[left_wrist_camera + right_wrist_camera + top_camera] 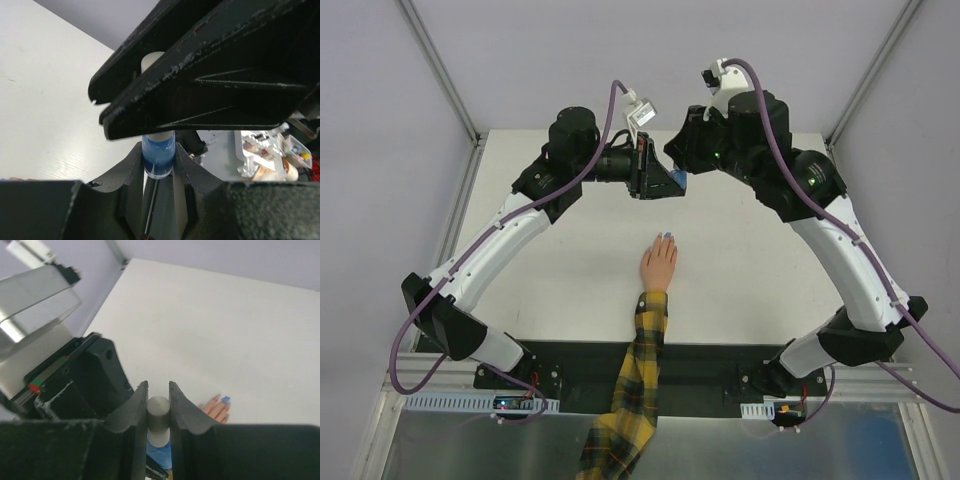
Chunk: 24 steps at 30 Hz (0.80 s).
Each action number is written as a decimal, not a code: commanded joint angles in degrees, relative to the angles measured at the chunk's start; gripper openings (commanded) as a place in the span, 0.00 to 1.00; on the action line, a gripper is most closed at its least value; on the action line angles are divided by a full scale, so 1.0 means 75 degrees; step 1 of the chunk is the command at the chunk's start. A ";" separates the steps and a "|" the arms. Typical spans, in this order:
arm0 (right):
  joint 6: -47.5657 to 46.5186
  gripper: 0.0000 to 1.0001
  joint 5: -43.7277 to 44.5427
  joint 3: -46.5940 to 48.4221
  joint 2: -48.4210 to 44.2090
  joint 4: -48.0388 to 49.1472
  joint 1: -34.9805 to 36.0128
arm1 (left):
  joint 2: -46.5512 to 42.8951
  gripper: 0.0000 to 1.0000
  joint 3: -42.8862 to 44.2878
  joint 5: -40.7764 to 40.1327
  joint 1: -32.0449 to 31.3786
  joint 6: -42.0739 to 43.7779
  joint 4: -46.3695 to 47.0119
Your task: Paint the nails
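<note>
A small peach-coloured hand (658, 264) with a yellow-black plaid sleeve (642, 368) lies palm down at the table's middle. In the right wrist view one nail (225, 399) is blue and its neighbours are skin-toned. My left gripper (660, 182) (158, 150) is shut on a small blue bottle (158, 156) above the table, beyond the hand. My right gripper (680, 166) (158, 390) is shut on the bottle's white cap (158, 412) (151, 62). The bottle shows blue below the cap (160, 456).
The white table (570, 260) is bounded by a metal frame (450, 220) on both sides and a black base plate (700, 360) at the near edge. Both arms meet at the back centre, above the hand's fingertips.
</note>
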 commanded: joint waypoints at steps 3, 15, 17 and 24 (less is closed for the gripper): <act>0.0104 0.01 0.2334 0.0085 -0.0113 -0.1925 0.0492 | 0.0181 0.00 0.0812 -0.1697 0.0129 0.0337 0.0739; -0.0458 0.55 -0.1003 -0.0420 -0.0829 -0.0574 -0.0677 | -0.0265 0.00 0.0214 -0.0598 0.0176 0.0443 0.0504; -0.0447 0.62 -0.2648 -0.0455 -0.0864 -0.0434 -0.1077 | -0.0147 0.00 0.0319 0.0177 0.0176 0.0338 0.0505; -0.0248 0.84 -0.7099 -0.0958 -0.0770 0.1019 -0.2062 | -0.0123 0.00 0.0238 0.1232 0.0187 0.0115 0.0621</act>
